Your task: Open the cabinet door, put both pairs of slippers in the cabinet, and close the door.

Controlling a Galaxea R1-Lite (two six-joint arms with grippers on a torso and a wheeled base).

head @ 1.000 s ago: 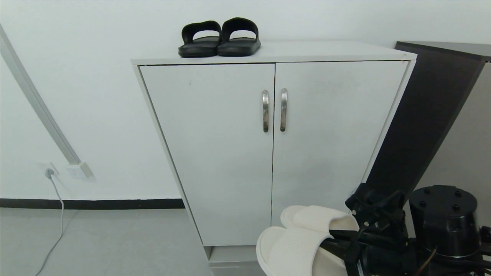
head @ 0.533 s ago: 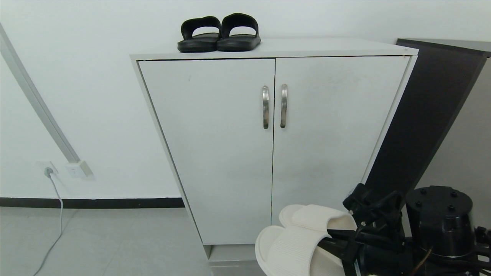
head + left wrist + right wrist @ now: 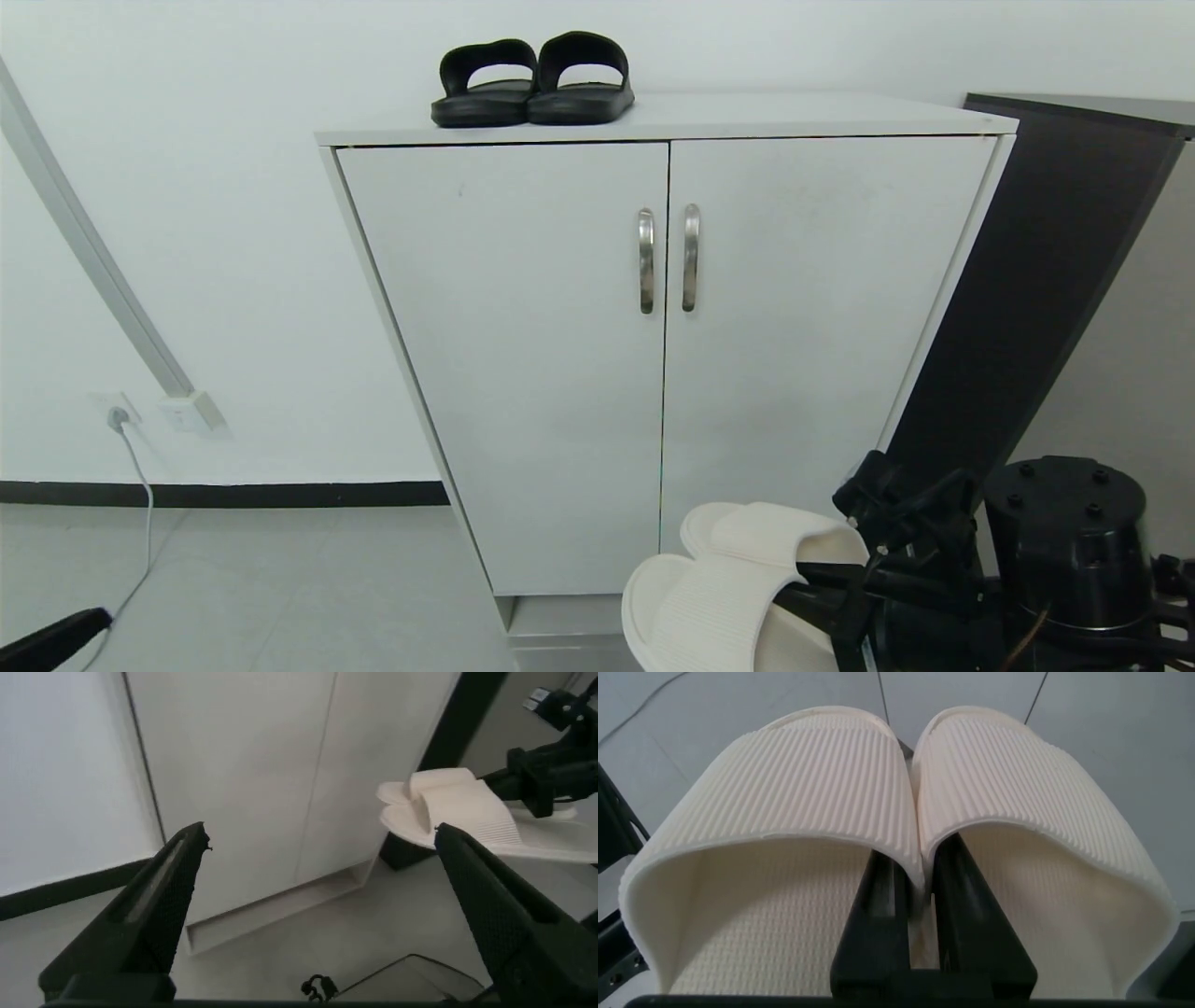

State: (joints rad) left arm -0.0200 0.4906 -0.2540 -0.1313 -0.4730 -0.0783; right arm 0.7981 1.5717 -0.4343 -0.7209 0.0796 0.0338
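1. My right pincer [image 3: 920, 882] is clenched on the cream slippers [image 3: 822, 793]. Its fingers [image 3: 878, 915] squeeze the two inner strap walls together, one slipper on each side, toes pointing away from me.
2. That pair hangs low at near right, in front of the cabinet [image 3: 653, 121], level with the lower part of its right door [image 3: 812, 308] and short of it.
3. My left pincer [image 3: 320, 833] is released, its fingers spread wide with nothing between them. It sits low at near left, facing the cabinet's base, with the cream pair off to its right.
4. Both cabinet doors are closed. Two metal handles [image 3: 646, 260] stand side by side at the centre seam.
5. The black slippers [image 3: 532, 89] sit side by side on the cabinet top, left of centre, high above and well apart from both pincers.
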